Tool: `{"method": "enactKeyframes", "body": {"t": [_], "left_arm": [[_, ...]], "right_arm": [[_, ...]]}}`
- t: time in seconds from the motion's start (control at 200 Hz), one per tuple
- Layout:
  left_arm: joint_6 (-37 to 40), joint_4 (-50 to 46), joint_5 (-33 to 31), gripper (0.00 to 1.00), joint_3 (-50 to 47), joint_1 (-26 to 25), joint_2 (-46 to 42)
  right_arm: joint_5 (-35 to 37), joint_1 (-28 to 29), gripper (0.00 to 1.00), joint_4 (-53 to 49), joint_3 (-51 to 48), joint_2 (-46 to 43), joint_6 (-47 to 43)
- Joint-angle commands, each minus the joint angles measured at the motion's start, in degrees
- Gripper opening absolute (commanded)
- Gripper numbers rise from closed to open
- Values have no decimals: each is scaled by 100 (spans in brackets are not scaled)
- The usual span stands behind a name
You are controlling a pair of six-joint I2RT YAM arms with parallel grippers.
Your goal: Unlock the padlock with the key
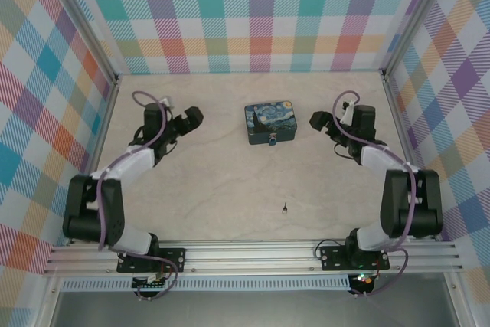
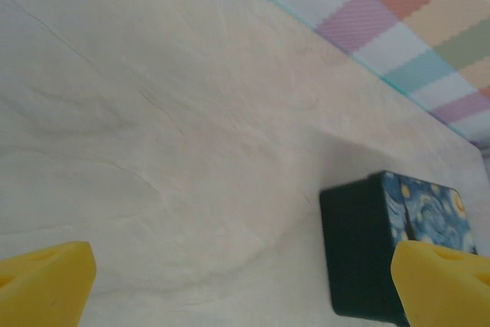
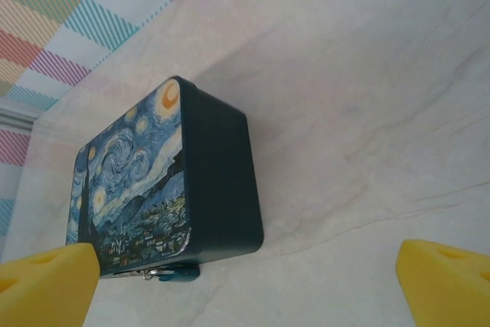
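The tiny blue-teal padlock (image 1: 272, 140) hangs at the front clasp of the Starry Night tin (image 1: 269, 122) in the middle of the table. In the right wrist view the padlock (image 3: 178, 273) peeks out under the tin's (image 3: 214, 181) lower edge. The small dark key (image 1: 284, 207) lies alone on the table, nearer the front. My left gripper (image 1: 191, 118) hovers left of the tin, open and holding nothing, yellow fingertips (image 2: 46, 281) wide apart. My right gripper (image 1: 318, 121) hovers right of the tin, open, nothing between its fingertips (image 3: 448, 277).
Checked plaid walls (image 1: 245, 13) enclose the pale table (image 1: 230, 189) on three sides. An aluminium rail (image 1: 253, 254) runs along the front by the arm bases. The tin's dark side (image 2: 360, 250) faces the left wrist camera.
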Motion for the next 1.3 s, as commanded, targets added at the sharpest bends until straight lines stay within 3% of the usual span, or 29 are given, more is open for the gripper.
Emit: {"method": "enactKeyframes", "body": {"t": [0.0,0.275,0.58,0.925,1.295], "left_arm": [[-575,136,807,98,566,-501,652],[-815,202,1086,93,2018,-1188,2291],[-925,26,1237,93,2779,-1538,3101],[-770,-120,1377,92,2903,-1566,3081],[-488,-307,1197,93,2394,-1565,2602]], "right_arm": [[-509,159,100,206,417,473,588],[-664,612,97,275,1535,1856,527],[-938,890,93,95,2190,2470,324],[-1368,1258,90,7,2015,2240,81],[-971,2123,92,126,925,1255,327]]}}
